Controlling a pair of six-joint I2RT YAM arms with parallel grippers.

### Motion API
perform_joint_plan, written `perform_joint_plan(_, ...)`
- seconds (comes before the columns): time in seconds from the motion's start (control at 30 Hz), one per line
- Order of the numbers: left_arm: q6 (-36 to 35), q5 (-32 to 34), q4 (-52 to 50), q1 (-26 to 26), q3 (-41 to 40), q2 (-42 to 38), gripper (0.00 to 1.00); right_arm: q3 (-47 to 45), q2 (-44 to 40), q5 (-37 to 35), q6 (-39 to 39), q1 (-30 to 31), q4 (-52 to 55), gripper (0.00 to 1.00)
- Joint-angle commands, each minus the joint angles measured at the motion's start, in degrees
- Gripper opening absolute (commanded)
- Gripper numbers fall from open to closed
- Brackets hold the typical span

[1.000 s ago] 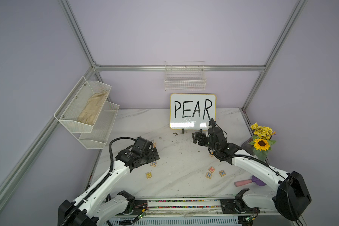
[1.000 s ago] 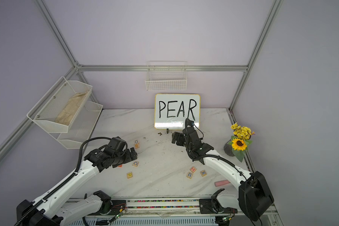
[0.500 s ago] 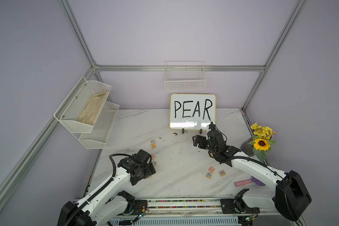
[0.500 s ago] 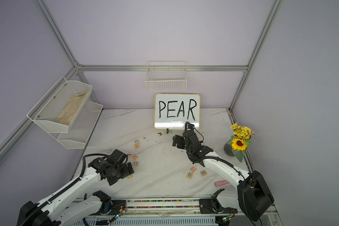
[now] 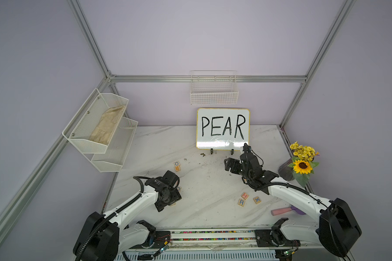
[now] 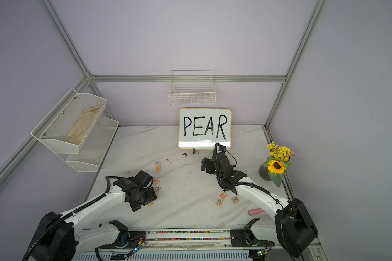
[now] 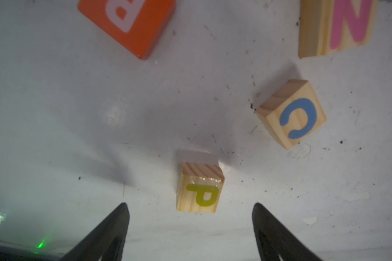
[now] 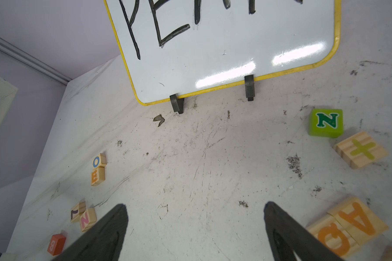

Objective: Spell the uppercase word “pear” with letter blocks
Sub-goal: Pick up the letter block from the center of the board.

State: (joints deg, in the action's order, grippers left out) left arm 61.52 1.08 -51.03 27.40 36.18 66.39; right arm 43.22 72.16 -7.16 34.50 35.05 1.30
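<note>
At the table's left, the left gripper [image 7: 190, 205] hangs with jaws apart, the yellow P block [image 7: 199, 187] lying between its fingertips and clear of both. The E block [image 5: 177, 168] sits farther back against an O block [image 5: 176, 163]. Rightward, the right gripper [image 8: 195, 205] is spread wide over the marble table [image 8: 201, 162] with the orange A block [image 8: 358, 220] just beside it, and the blue R block [image 5: 241, 202] lies nearer the front.
</note>
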Motion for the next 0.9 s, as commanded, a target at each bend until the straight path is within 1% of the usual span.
perform_joint_plan(0.0,0.0,-0.2,1.6,0.0,-1.9,-0.7,0.80,-0.2,-0.5,-1.7,1.2,0.3,0.4,0.96)
perform_joint_plan(0.1,0.6,-0.2,1.7,0.1,-2.2,-0.6,0.78,-0.3,-0.1,-1.9,1.6,0.3,0.5,0.96)
perform_joint_plan(0.17,1.0,-0.3,1.8,0.0,-2.2,-0.4,0.74,-0.3,0.2,-2.0,1.9,0.3,0.6,0.95)
perform_joint_plan(0.5,2.2,-1.3,2.6,0.1,-3.0,0.8,0.65,-1.1,-0.2,-2.1,2.0,0.3,0.6,0.95)
perform_joint_plan(0.6,2.3,-1.7,3.2,0.1,-2.8,1.9,0.65,-1.2,-1.0,3.2,-1.4,0.3,-2.3,0.95)
perform_joint_plan(0.73,2.0,-2.0,4.2,0.1,-2.3,3.2,0.65,-2.2,-1.9,14.6,-7.4,1.4,-9.7,0.95)
perform_joint_plan(0.87,1.7,-2.3,4.7,0.1,-2.1,4.4,0.64,-0.7,-0.6,21.3,-13.8,4.8,-9.4,0.95)
